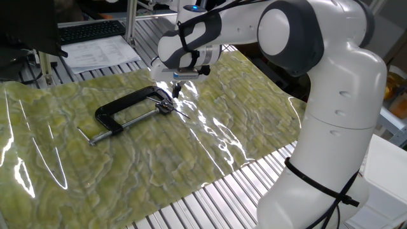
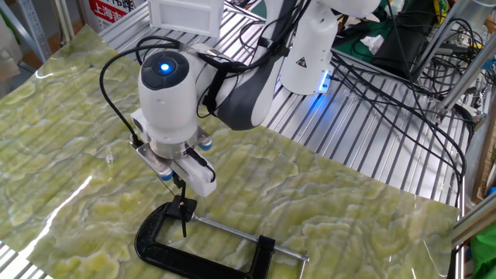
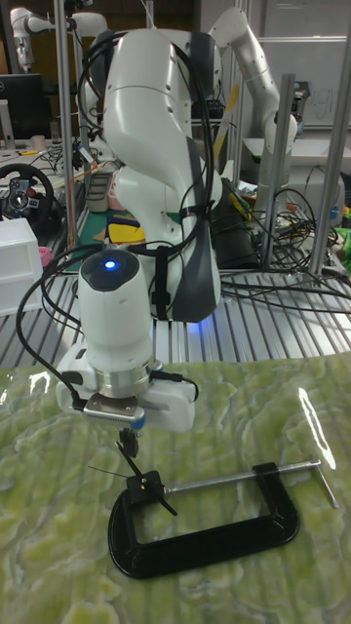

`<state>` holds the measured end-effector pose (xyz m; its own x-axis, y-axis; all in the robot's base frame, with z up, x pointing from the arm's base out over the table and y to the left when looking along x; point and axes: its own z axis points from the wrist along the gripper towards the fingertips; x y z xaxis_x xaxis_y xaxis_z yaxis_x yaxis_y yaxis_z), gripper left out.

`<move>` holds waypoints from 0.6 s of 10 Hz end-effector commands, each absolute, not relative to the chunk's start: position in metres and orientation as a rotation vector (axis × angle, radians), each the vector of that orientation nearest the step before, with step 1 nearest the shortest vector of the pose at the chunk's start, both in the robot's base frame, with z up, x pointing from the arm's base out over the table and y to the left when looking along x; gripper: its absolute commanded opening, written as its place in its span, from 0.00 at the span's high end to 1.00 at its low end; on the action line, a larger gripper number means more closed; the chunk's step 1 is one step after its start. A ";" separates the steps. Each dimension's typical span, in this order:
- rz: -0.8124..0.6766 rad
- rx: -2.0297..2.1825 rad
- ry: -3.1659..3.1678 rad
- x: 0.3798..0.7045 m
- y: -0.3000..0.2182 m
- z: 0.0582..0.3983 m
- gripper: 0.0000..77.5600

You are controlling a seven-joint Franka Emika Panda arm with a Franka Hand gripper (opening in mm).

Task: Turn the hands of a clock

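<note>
Directly beneath the gripper sits the small clock, held in the jaw of the black C-clamp lying on the table. Its thin hands stick out just under the fingertips. The fingers look pressed together, empty; a short descent should reach a hand.

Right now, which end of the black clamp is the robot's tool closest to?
The jaw end of the black clamp, where the tiny clock sits. The tool hangs just above it. The other end, with the sliding handle bar, lies far off.
</note>
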<state>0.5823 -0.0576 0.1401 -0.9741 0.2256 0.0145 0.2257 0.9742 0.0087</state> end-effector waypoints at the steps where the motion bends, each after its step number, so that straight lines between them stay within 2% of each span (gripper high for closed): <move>1: 0.001 -0.613 -3.033 0.583 -0.060 0.140 1.00; 4: -0.014 -0.515 -3.063 0.576 -0.105 0.117 1.00; 6: -0.015 -0.492 -3.073 0.577 -0.119 0.113 1.00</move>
<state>0.5787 -0.0868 0.1264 -0.9551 0.2946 0.0317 0.2949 0.9555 0.0038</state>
